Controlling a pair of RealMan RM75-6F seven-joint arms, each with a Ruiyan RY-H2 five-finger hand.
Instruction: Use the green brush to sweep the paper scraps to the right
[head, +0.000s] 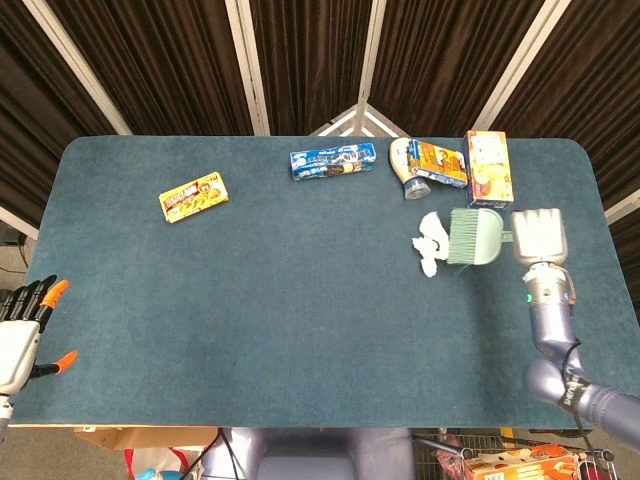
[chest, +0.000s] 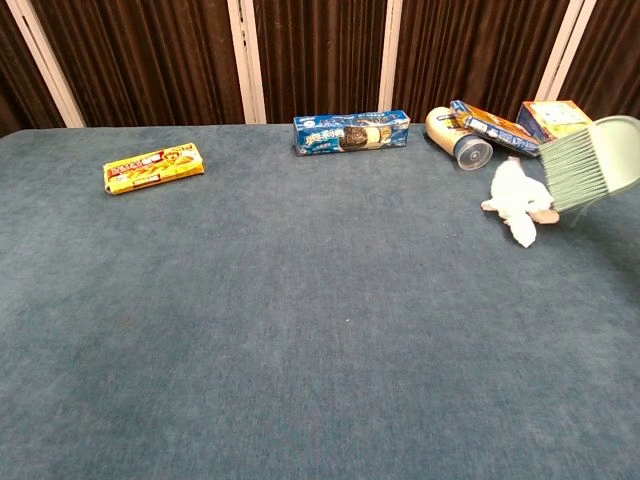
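Note:
The green brush (head: 475, 236) hangs at the right side of the blue table, bristles pointing left; my right hand (head: 538, 237) grips its handle. In the chest view the brush (chest: 592, 162) shows at the right edge, lifted and tilted, and the hand is out of frame. White paper scraps (head: 431, 241) lie just left of the bristles, also seen as paper scraps (chest: 515, 198) in the chest view. My left hand (head: 22, 330) hovers off the table's front left corner with its fingers spread and nothing in it.
Along the back edge lie a blue cookie pack (head: 332, 161), a tipped can with a blue carton on it (head: 428, 165) and an orange box (head: 488, 169). A yellow snack pack (head: 194, 196) lies at the back left.

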